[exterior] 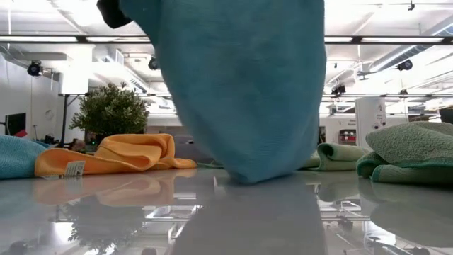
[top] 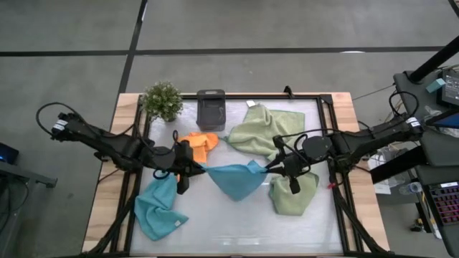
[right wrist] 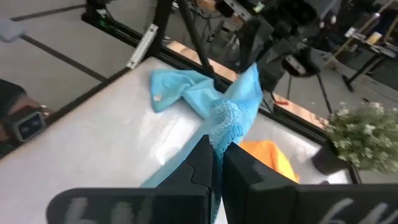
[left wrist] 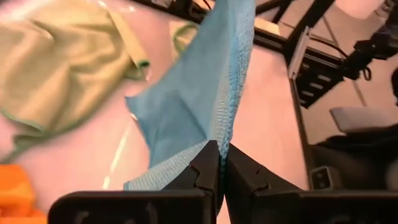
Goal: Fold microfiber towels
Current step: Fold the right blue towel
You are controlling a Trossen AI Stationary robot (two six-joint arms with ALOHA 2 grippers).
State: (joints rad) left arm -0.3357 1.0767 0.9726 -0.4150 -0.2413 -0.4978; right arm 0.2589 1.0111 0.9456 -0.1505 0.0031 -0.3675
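Note:
A light blue towel (top: 237, 180) hangs between my two grippers over the table's middle. My left gripper (top: 195, 169) is shut on its left corner and my right gripper (top: 269, 168) on its right corner. In the low view the towel (exterior: 241, 92) drapes down in a broad fold, and its lower end (exterior: 251, 176) reaches the tabletop. An orange towel (top: 199, 145) and a sage green towel (top: 259, 130) lie crumpled farther back. A second green towel (top: 294, 192) lies under the right arm. Another light blue towel (top: 159, 208) lies at the near left. My left gripper pinches the towel's upper edge at a corner (left wrist: 221, 132) between its two fingers, coming from the table's left and slanting a little down. The cloth runs away from the fingertips toward the other gripper and sags below them. My right gripper pinches the opposite corner (right wrist: 227, 121) between its two fingers, coming nearly level from the table's right. A bunched tip of cloth stands up past the fingertips. The rest hangs below, its lowest fold at the tabletop.
A small potted plant (top: 162, 100) and a dark grey box (top: 211, 109) stand at the table's far edge. A black frame (top: 326, 143) borders the white work surface. Bare surface lies along the near edge between the blue and green towels.

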